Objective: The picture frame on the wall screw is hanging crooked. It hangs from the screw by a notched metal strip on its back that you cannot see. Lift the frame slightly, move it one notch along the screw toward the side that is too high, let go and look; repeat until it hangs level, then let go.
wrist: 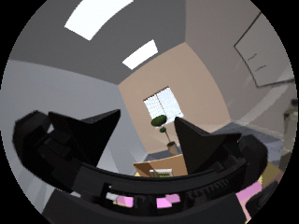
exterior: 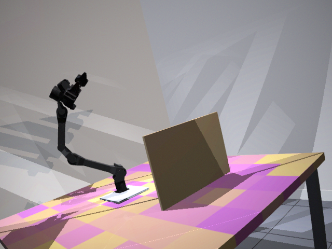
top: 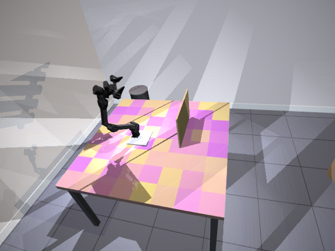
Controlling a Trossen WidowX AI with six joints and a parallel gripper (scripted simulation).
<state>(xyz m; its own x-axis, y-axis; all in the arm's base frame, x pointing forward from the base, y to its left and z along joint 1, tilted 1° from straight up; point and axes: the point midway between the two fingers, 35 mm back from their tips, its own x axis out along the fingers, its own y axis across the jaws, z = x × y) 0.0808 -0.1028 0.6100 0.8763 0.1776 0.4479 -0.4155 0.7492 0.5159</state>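
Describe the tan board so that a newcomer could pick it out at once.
Start with the large table patterned in pink, purple and yellow squares. On it, beyond the black arm's flat white base plate, find the tan board. Unlike that plate, it stands upright, a broad thin panel with a picture frame on its arm-facing side.

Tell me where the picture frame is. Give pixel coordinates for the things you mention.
In the wrist view, the picture frame (wrist: 163, 173) shows low between the gripper's fingers, against the tan board (top: 182, 121) (exterior: 184, 163) (wrist: 146, 168).
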